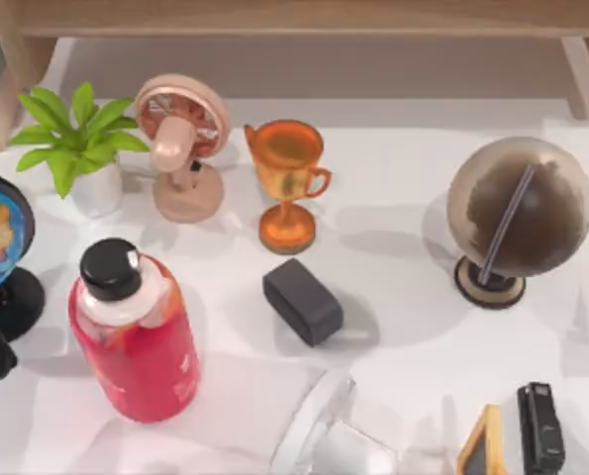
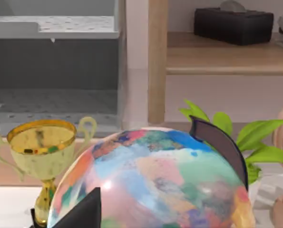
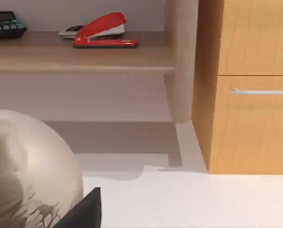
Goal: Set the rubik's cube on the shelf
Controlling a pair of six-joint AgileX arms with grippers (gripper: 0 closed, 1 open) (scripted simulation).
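Shelf (image 1: 274,15) along upper edge of top frame, beyond white tabletop (image 1: 403,297) bearing orange trophy (image 1: 286,178), dark grey block (image 1: 303,301) and brown globe (image 1: 517,213). Left gripper (image 2: 82,213) at lower left of its wrist frame, beside coloured globe (image 2: 151,185); right gripper (image 3: 82,211) at lower left of its own frame, beside brown globe. Spread or pressed together: cannot tell for either.

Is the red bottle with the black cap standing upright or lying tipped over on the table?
Upright: the red bottle stands on the white table, its black cap on top, facing the overhead camera.
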